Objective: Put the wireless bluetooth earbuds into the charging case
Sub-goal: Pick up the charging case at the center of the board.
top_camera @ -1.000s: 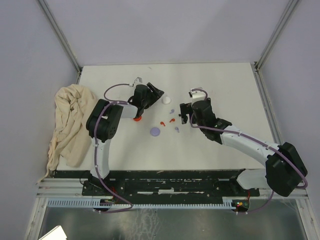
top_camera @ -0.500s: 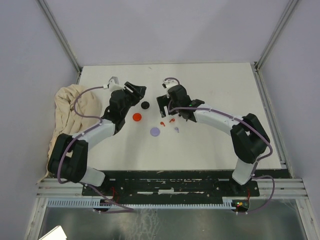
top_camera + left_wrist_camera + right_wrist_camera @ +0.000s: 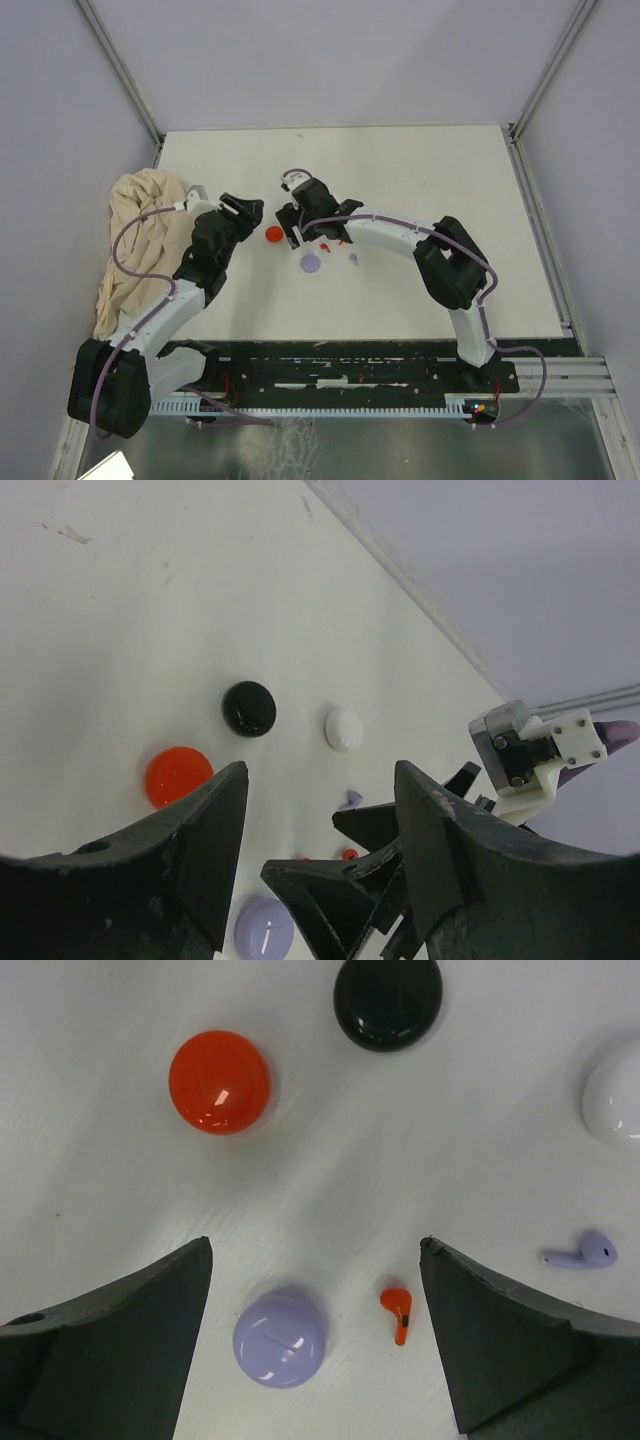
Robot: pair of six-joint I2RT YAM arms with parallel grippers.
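earbud point(image 3: 398, 1315) beside disc point(image 3: 280, 1340), cloth point(image 3: 135, 240) left on table point(image 3: 430, 180)

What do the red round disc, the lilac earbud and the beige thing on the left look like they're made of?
Red round disc: probably hard glossy plastic, given its sharp white highlights. Lilac earbud: likely smooth moulded plastic with a softer sheen. Beige thing: crumpled cloth, matte, in soft folds; the fibre cannot be told.

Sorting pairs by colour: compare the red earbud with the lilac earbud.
The red earbud lies stem-down in the right wrist view; the lilac earbud lies crosswise. Red sits beside the lilac disc, lilac nearer the white disc. Both lie loose on the table.
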